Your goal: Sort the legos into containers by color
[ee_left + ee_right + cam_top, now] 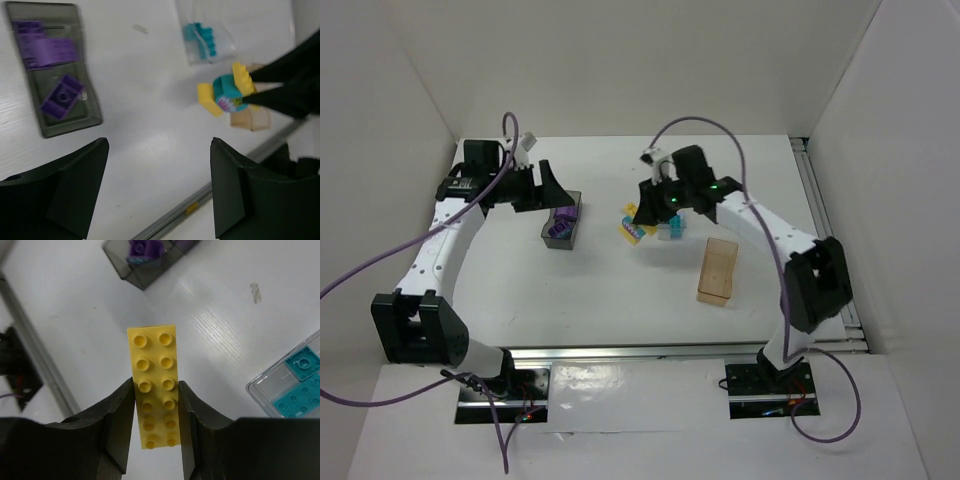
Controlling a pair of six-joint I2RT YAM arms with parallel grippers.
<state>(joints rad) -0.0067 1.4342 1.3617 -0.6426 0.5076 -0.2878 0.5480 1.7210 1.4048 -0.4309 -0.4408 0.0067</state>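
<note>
The right fingers [117, 430] clench a long yellow brick [152, 365] by its two long sides, touching it on both. The left fingers [75, 190] stand spread wide with nothing between them, hovering near the dark bin [70, 120].

On the table [600, 290] the three bins sit apart. The dark bin is on the left and holds purple bricks [47, 50]. The clear bin [270, 385] is in the middle and holds cyan bricks [295, 402]. The amber bin [718, 270] is nearer the right arm's base and looks empty from above.

The step in hand appears to be pulling a yellow piece off the ones joined to it. Purple and cyan each have a bin, so amber is the likely target. The next move calls for bringing the held pieces and the left fingers together. The brick should be turned to lie along the bin's length before release.

The right wrist view shows the grip and the studs but neither the amber bin nor the pieces joined to the brick. The left wrist view shows a cyan piece [227, 95] and a second yellow brick [207, 100] right against the held one. They appear joined to it, and it is off the table. The top and left wrist views each show all three bins at once.
</note>
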